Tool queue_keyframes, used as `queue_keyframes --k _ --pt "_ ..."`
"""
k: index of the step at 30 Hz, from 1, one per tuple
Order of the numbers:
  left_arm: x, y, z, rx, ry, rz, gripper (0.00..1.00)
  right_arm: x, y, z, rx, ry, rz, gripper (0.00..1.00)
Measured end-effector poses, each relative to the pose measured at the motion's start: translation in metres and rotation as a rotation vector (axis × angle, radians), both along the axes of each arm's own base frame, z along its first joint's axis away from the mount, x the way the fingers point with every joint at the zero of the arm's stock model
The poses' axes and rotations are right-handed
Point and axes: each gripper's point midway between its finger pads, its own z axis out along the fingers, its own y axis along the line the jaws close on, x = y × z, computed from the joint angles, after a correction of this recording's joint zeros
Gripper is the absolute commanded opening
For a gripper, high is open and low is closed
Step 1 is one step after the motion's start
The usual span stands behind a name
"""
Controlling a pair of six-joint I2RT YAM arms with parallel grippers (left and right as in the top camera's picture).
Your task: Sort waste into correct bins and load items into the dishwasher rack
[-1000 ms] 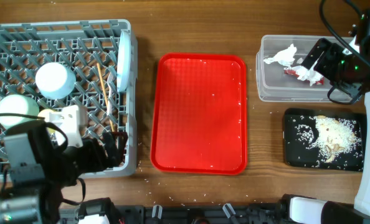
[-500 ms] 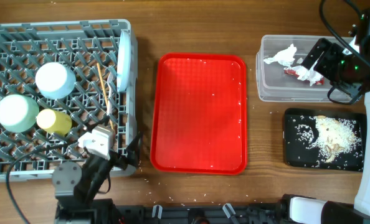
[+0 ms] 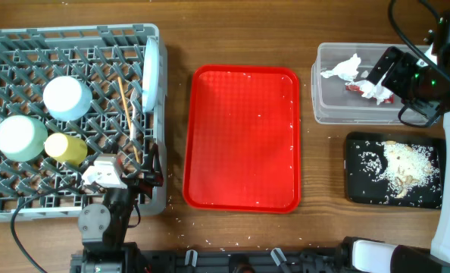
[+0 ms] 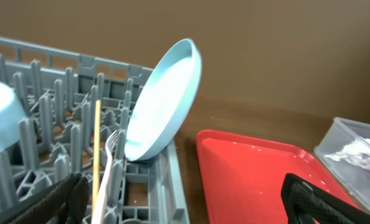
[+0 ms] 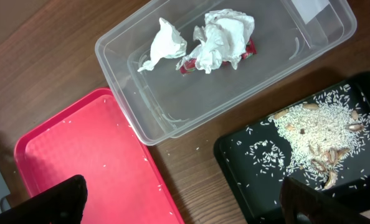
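Note:
The grey dishwasher rack (image 3: 28, 42) holds two upturned pale bowls (image 3: 66, 97) (image 3: 19, 136), a yellow cup (image 3: 66, 148), chopsticks (image 3: 126, 114) and the pale blue plate (image 3: 152, 72) standing on edge. My left gripper (image 3: 148, 176) is open and empty at the rack's front right corner. In the left wrist view, plate (image 4: 163, 102), chopstick (image 4: 96, 149) and white fork (image 4: 113, 158) lie ahead of the jaws (image 4: 191, 202). My right gripper (image 3: 376, 80) is open and empty above the clear tub (image 3: 323, 106), which holds tissues (image 5: 219, 37) and a red wrapper (image 5: 188, 65). Rice (image 5: 322, 130) lies in the black tray (image 5: 247, 162).
The red serving tray (image 3: 240, 136) lies in the middle with a few rice grains on it. Stray grains dot the wood near the front edge. The black tray (image 3: 357, 189) sits just in front of the clear tub.
My left arm has come down at the rack's front right corner. The yellow cup is now uncovered. The right arm has not moved.

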Motion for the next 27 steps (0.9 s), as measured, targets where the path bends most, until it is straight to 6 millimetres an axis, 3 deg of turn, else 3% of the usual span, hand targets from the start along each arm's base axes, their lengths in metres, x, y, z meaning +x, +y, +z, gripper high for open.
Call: queue_keyframes --k 8,27 --pt "0.001 0.024 -0.004 -0.09 0.004 0.14 1.0 0.0 0.0 0.0 0.0 0.0 0.0 1.0" --pt "0.001 0.025 -0.005 -0.089 0.004 0.149 1.0 0.0 0.0 0.0 0.0 0.0 0.0 1.0"
